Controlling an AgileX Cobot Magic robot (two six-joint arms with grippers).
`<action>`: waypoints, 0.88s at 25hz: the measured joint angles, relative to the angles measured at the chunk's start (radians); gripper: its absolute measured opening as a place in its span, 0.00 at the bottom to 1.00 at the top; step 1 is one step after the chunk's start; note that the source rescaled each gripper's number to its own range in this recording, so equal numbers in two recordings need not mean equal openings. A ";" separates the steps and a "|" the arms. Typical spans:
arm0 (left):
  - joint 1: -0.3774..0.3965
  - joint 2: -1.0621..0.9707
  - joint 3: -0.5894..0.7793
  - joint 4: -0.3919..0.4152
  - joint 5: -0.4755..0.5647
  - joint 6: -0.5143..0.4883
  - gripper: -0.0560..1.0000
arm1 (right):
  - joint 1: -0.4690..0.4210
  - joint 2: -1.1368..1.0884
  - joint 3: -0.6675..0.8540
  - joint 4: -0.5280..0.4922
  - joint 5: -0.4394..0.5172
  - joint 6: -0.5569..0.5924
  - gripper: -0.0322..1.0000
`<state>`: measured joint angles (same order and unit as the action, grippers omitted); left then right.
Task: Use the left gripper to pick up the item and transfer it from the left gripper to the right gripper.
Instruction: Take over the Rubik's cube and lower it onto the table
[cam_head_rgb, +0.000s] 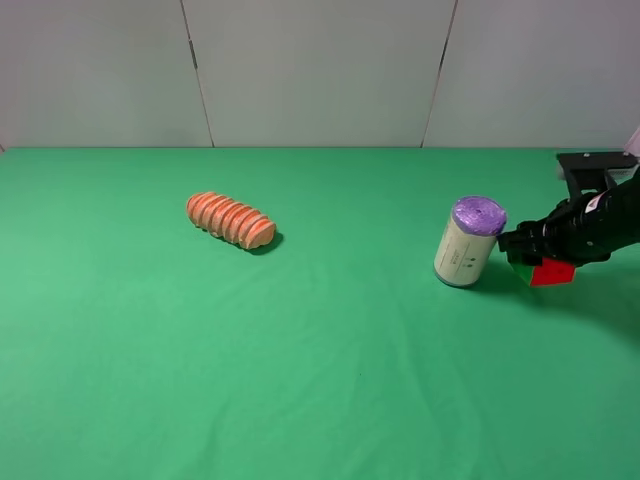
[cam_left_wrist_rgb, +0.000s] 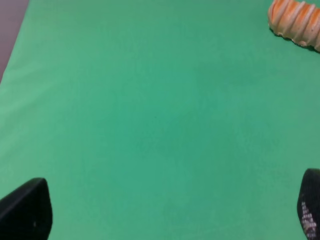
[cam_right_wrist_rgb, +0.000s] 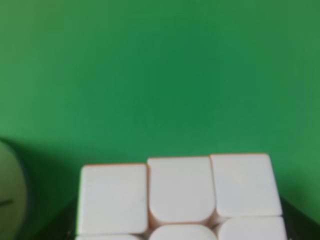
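The item, a small puzzle cube showing red and green faces, is at the right of the green table, gripped in my right gripper, which is shut on it. The right wrist view shows at close range, at the bottom, the item's white face, and the jaws are almost hidden behind it. My left gripper is open over bare green cloth, with only its two black fingertips showing and nothing between them. The left arm is out of the exterior high view.
A beige canister with a purple top stands just left of the right gripper, close to the cube. An orange ridged bread loaf lies at the left centre, and the left wrist view catches the loaf too. The green table ends at a grey wall.
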<state>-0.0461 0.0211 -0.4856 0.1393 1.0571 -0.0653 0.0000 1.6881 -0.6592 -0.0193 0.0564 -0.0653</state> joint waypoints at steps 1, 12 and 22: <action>0.000 0.000 0.000 0.000 0.000 0.000 0.96 | 0.000 0.008 0.000 -0.001 0.000 0.000 0.03; 0.000 0.000 0.000 0.000 0.000 0.000 0.96 | 0.000 0.018 0.000 -0.002 0.000 -0.003 0.07; 0.000 0.000 0.000 0.000 0.000 0.000 0.96 | 0.000 0.018 0.000 -0.002 0.000 0.004 0.98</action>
<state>-0.0461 0.0211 -0.4856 0.1393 1.0571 -0.0653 0.0000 1.7058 -0.6592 -0.0216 0.0564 -0.0617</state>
